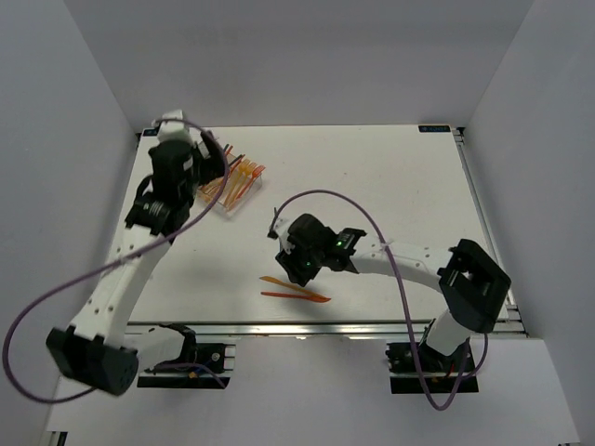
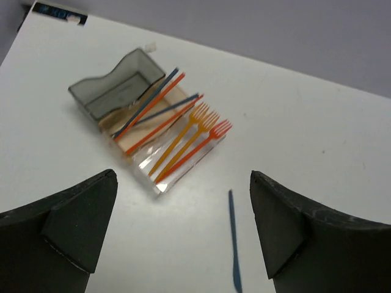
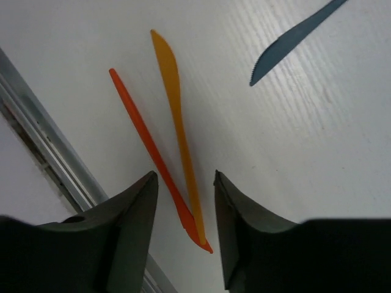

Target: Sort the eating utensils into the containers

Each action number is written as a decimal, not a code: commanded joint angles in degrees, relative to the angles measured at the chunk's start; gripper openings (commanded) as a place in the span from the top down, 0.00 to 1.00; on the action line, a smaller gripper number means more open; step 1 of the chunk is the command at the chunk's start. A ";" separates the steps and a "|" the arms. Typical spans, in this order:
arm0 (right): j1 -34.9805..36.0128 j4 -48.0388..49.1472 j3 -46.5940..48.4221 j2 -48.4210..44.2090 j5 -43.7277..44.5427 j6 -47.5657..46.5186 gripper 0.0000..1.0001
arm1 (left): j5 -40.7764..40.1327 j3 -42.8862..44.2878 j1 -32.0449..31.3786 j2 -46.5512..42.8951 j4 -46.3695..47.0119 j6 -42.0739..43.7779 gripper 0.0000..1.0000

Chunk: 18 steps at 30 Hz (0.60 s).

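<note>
The containers (image 2: 153,116) are a joined row: a smoky grey bin (image 2: 113,91), an amber bin holding orange and dark blue utensils, and a clear bin holding three orange forks (image 2: 189,137). In the top view they (image 1: 237,183) lie at the back left. My left gripper (image 2: 183,232) is open and empty above the table near them, with a dark blue knife (image 2: 233,244) lying beside its right finger. My right gripper (image 3: 184,183) is closing, its fingers on either side of the crossing ends of an orange knife (image 3: 176,116) and a red-orange knife (image 3: 143,134) on the table.
The metal rail of the table's front edge (image 3: 43,122) runs close beside the two knives (image 1: 296,290). The blue knife shows past the right gripper (image 3: 293,38) and in the top view (image 1: 274,226). White walls enclose the table on three sides.
</note>
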 commanded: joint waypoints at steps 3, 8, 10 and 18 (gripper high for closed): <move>2.93 -3.12 2.88 4.92 5.62 -4.31 0.59 | -0.37 -14.55 0.16 -9.61 -3.78 1.02 0.02; 4.07 -3.46 2.79 7.04 4.48 -4.13 0.60 | -1.17 -22.28 0.24 -13.30 -3.79 2.79 0.02; 4.95 -3.64 2.88 8.18 5.44 -4.22 0.61 | -0.29 -23.52 0.24 -13.92 -3.00 2.61 0.02; 5.31 -4.52 3.59 12.40 7.20 -4.13 0.66 | 1.64 -24.23 0.16 -13.49 -2.82 2.96 0.02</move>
